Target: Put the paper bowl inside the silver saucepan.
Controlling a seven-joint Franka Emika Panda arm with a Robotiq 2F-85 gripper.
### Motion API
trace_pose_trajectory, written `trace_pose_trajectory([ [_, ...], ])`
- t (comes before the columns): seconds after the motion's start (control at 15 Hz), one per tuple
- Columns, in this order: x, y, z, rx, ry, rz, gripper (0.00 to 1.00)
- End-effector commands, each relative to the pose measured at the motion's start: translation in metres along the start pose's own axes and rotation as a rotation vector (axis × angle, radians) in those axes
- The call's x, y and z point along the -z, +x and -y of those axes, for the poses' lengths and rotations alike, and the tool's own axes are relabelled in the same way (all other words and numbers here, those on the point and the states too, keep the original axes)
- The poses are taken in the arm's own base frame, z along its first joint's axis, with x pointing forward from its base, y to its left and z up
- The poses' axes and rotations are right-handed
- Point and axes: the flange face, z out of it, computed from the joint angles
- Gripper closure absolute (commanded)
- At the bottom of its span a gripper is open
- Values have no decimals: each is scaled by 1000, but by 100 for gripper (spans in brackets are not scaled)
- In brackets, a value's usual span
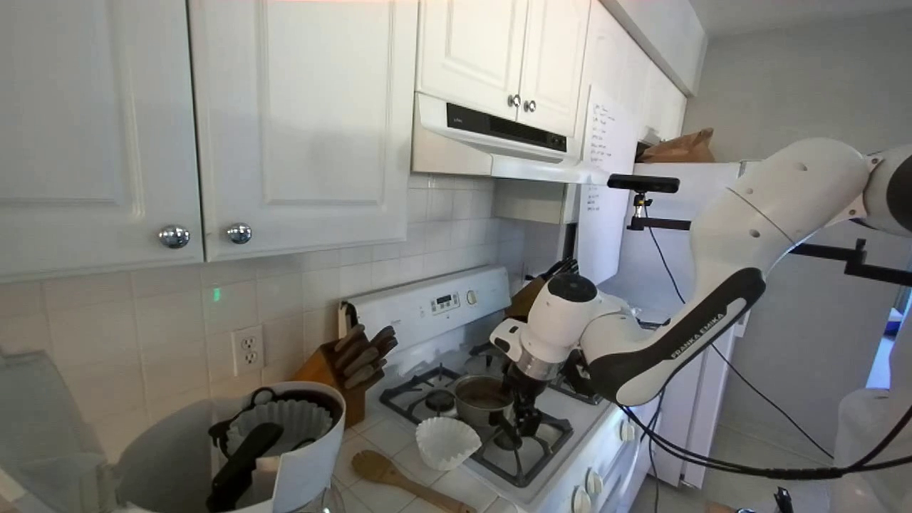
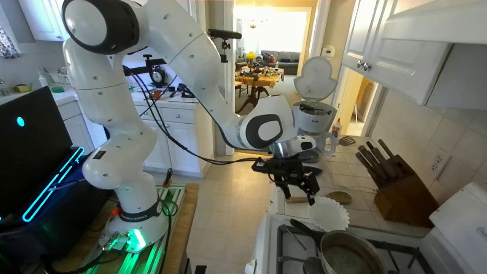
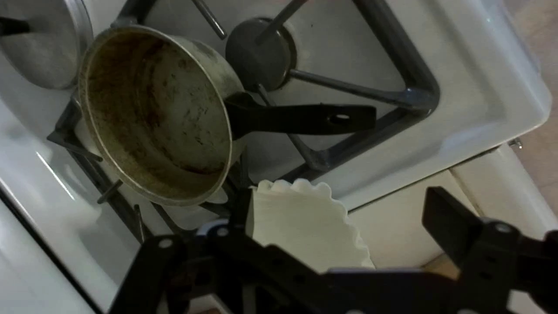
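Gripper bracketing the paper bowl off-centre

In the wrist view the fingers are standing wide apart and are holding nothing. The paper bowl is showing inside the gap but is lying toward the finger on the side of the silver saucepan; that finger is hiding part of the bowl's edge, and whether the two are touching is not coming clear. Toward the far finger, the tiled counter is showing through. The bowl, being round, is presenting no long axis (the direction of closing is probably mattering less than the centring). A shift toward the saucepan seems to be what the grasp is calling for. The bowl is resting where the counter is meeting the white stove, near the saucepan. It is looking plain, white and thin-walled, its rim running in small scallops; a firm pinch would likely be creasing it.
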Motion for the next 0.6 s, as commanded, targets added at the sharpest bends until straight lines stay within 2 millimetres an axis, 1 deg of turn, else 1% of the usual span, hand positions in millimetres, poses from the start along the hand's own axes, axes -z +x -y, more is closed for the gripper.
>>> trace_pose_trajectory([
  [0.0, -25, 17, 1, 42, 34, -66, 0],
  [0.27, -52, 35, -4, 85, 53, -80, 0],
  [0.53, -74, 60, -17, 149, 62, -77, 0],
])
